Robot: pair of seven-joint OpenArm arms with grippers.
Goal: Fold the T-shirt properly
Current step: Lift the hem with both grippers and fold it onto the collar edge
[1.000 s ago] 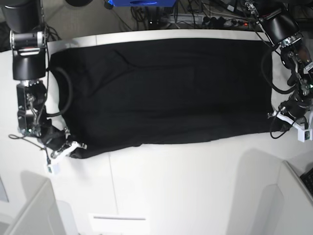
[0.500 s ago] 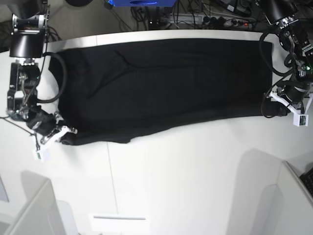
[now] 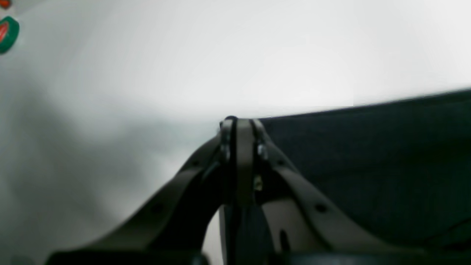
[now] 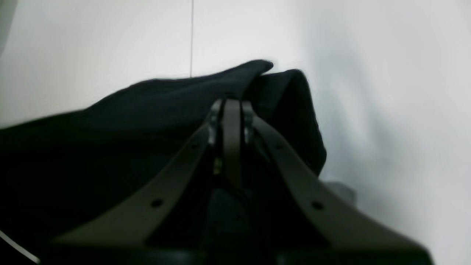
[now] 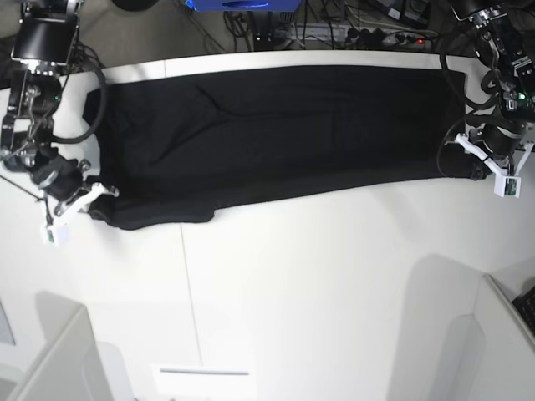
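Observation:
The black T-shirt (image 5: 276, 134) lies spread plain side up along the far half of the white table (image 5: 318, 292). At the right in the base view, my left gripper (image 5: 473, 170) is shut on the shirt's near right corner. In the left wrist view its jaws (image 3: 239, 125) are pressed together on the cloth edge (image 3: 368, 165). At the left in the base view, my right gripper (image 5: 98, 203) is shut on the near left corner. In the right wrist view the cloth (image 4: 235, 84) bunches up over the closed tips (image 4: 230, 105).
Cables and a power strip (image 5: 376, 38) run behind the table's far edge. White panels stand at the front left (image 5: 58, 359) and front right (image 5: 501, 334). A green and red sticker (image 3: 7, 35) shows on the table in the left wrist view.
Both grippers have moved toward the far side of the table, drawing the shirt's near edge back with them. The black band of cloth is now narrower.

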